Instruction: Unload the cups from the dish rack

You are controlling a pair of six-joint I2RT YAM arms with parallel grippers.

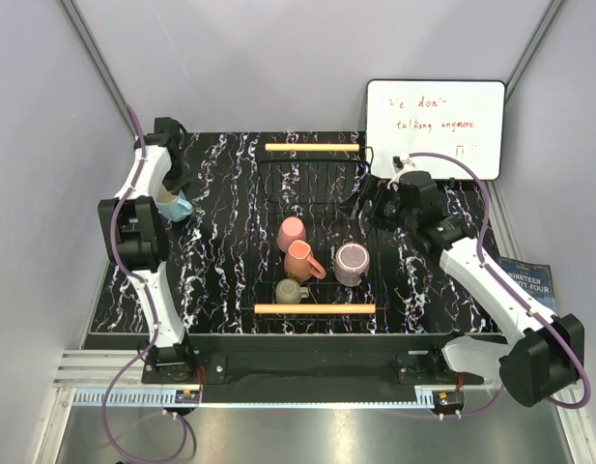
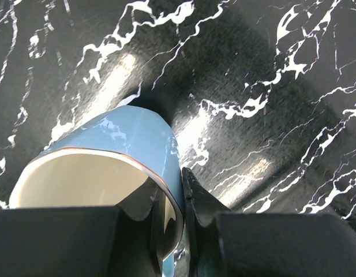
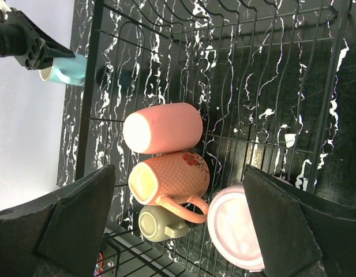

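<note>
The black wire dish rack [image 1: 317, 184] sits mid-table with wooden handles at its far and near ends. In it lie a pink cup [image 1: 291, 232], an orange cup [image 1: 300, 261], a mauve cup [image 1: 352, 263] and a small olive cup [image 1: 289, 290]. My left gripper [image 1: 170, 201] is left of the rack, shut on the rim of the light blue cup [image 2: 126, 138], one finger inside and one outside [image 2: 173, 193]. My right gripper [image 3: 183, 225] is open and empty above the rack's right side, behind the mauve cup [image 3: 235, 228].
A white whiteboard [image 1: 435, 126] leans at the back right, close behind my right wrist. A dark book [image 1: 529, 275] lies off the table's right edge. Grey walls close in both sides. The light blue cup hangs low over the marbled table [image 2: 270, 115].
</note>
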